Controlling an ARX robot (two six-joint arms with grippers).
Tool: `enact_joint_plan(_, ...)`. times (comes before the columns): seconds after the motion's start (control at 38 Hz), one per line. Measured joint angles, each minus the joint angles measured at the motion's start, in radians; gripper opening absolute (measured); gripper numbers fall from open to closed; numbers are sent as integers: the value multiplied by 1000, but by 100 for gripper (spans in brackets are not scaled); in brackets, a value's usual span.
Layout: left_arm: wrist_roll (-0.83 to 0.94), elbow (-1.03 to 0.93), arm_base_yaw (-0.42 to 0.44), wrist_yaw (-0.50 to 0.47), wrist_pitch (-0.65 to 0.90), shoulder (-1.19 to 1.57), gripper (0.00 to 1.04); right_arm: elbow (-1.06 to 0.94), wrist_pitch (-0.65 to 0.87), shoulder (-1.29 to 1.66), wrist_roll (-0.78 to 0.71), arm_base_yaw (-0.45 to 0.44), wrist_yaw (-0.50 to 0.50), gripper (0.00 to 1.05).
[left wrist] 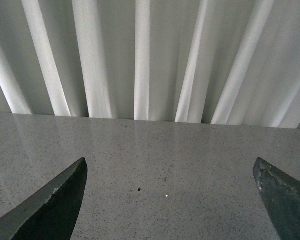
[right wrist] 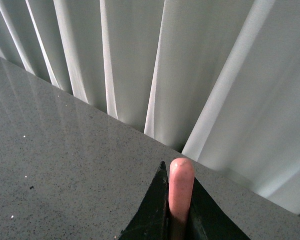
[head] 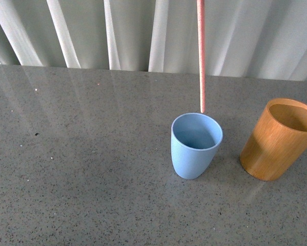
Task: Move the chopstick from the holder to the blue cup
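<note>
Gripping with the right tool (right wrist: 174,207), clenched on the chopstick (head: 201,56): upright, tip just above the blue cup's (head: 196,148) far rim, out of the holder (head: 279,141) nearby. Likely mid-transfer; calls for centring, lowering, letting go. Left tool (left wrist: 171,196) spread wide, empty.

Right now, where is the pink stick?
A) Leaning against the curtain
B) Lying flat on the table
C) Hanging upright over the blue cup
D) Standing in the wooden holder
C: the stick hangs upright with its tip just above the far rim of the cup, pinched by the right pincer; no stick shows in the holder.
</note>
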Motion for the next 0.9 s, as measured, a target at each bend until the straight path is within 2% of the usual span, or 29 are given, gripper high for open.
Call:
enact_joint_plan(0.66, 0, 0, 0, 0, 0, 0, 98, -93, 188, 168, 83, 8, 43, 2)
enact_joint_plan(0.9, 0, 0, 0, 0, 0, 0, 98, -114, 194, 172, 122, -1, 77, 35)
